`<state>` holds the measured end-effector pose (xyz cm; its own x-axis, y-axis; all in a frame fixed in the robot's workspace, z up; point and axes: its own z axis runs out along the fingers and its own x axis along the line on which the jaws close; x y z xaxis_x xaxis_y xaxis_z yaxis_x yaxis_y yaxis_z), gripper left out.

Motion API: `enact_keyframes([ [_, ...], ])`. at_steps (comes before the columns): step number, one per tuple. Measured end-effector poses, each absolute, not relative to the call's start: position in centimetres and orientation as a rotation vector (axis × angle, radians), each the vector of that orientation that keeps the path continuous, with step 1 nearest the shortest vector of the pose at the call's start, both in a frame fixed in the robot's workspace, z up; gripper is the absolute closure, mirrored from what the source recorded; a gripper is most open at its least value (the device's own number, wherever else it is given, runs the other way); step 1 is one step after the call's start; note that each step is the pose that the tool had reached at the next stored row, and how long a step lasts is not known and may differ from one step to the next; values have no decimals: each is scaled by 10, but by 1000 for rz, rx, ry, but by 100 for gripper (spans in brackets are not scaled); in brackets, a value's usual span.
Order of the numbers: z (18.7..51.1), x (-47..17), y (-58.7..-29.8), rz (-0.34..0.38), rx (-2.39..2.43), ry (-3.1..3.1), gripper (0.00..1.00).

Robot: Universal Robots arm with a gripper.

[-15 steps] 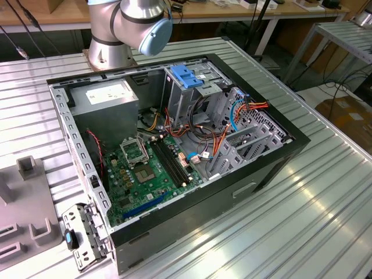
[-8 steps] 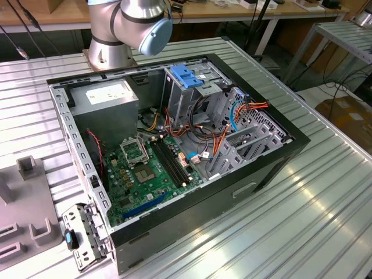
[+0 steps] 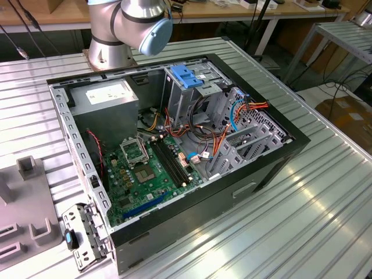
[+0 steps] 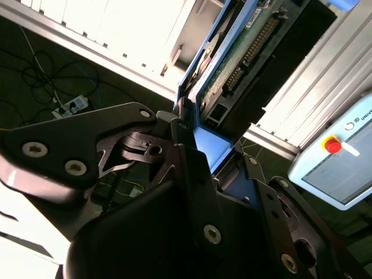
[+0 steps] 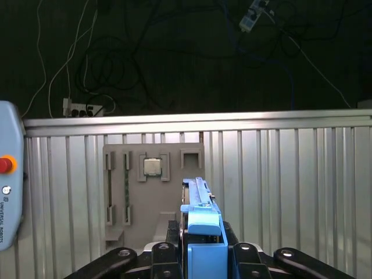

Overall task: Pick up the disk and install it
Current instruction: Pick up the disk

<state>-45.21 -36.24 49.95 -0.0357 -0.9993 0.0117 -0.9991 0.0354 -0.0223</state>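
Robotics lab: robot arm (image 3: 131, 26) beside opened computer (image 3: 192, 224).

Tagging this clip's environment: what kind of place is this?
Probably a robotics lab bench for PC assembly: an open computer case on a ribbed metal table, a robot arm base beside it, and the claw shut on the disk.

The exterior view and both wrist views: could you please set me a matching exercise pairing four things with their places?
Things:
1. disk
2. processor chip
3. light-blue latch plate
4. red button

Places:
A. on top of the drive cage
B. on the pendant
C. held in the end effector
D. on the grey fixture plate

Pairs: 1-C, 2-D, 3-A, 4-B
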Motion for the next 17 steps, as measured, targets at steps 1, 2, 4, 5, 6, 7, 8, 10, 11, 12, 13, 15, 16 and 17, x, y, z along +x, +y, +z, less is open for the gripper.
enact_keyframes([
  [1, 499, -452, -362, -38, -2177, 2255, 63],
  [2, 499, -451, -362, -38, -2176, 2255, 63],
  [4, 499, -450, -362, -38, -2177, 2255, 63],
  [5, 499, -450, -362, -38, -2177, 2255, 63],
  [6, 499, -450, -362, -38, -2177, 2255, 63],
  [7, 499, -449, -362, -38, -2177, 2255, 63],
  [8, 499, -448, -362, -38, -2177, 2255, 63],
  [10, 499, -447, -362, -38, -2177, 2255, 63],
  [11, 499, -447, -362, -38, -2177, 2256, 63],
  [12, 499, -446, -362, -38, -2177, 2256, 63],
  [13, 500, -446, -362, -38, -2177, 2256, 63],
  [15, 500, -445, -362, -38, -2177, 2256, 63],
  [16, 499, -444, -362, -39, -2177, 2256, 63],
  [17, 499, -444, -362, -39, -2177, 2256, 63],
])
